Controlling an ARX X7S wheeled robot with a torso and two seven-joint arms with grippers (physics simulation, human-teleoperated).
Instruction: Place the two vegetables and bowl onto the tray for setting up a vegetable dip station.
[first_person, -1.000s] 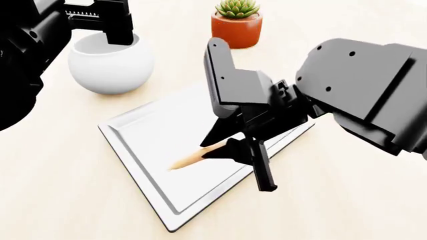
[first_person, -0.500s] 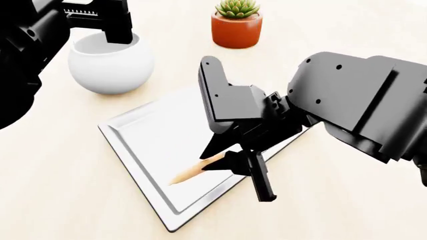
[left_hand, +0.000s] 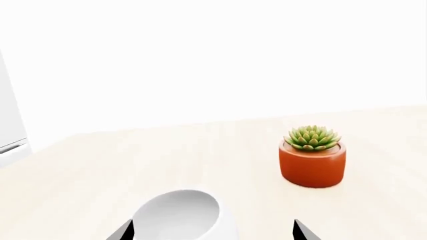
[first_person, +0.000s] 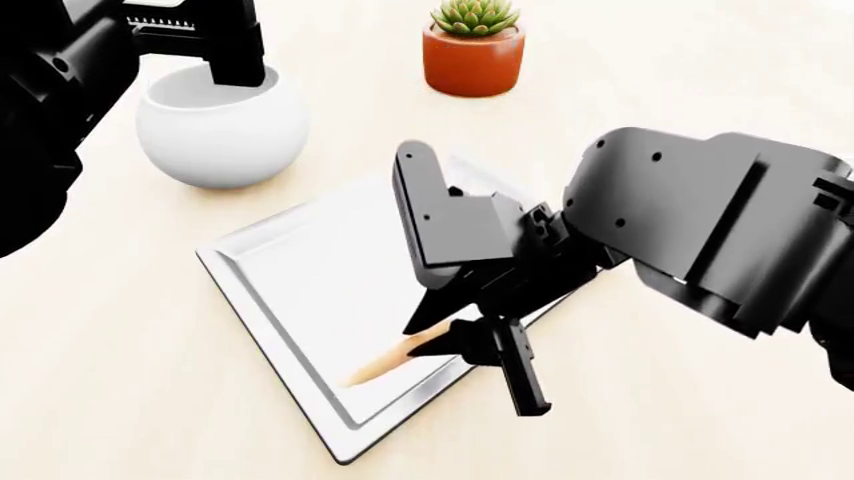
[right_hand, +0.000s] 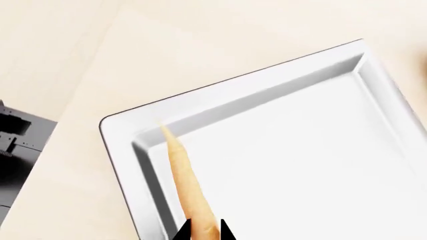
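Right wrist view: the right end effector (right_hand: 203, 231) is seen closed on the thick end of the carrot (right_hand: 183, 175), with the two dark fingertips pressed against its sides. The carrot runs outward from the fingers, and its thin tip is seen over the inner slope of the tray (right_hand: 280, 90) rim near one corner. Whether the tip touches the tray cannot be told.

In the head view, the right end effector (first_person: 467, 345) is held over the near part of the tray (first_person: 287, 260), and the carrot (first_person: 387, 362) projects from it toward the near-left rim, tilted low.

The left end effector (first_person: 220, 55) is positioned near the bowl (first_person: 220, 125), its open fingers still short of it. In the left wrist view the bowl (left_hand: 180, 217) lies between two dark fingertips set wide apart; the rim is not gripped. The bowl stands on the worktop (first_person: 107, 350), beyond the tray's far-left corner. A potted succulent (first_person: 474, 45) stands farther back, well apart from the tray.
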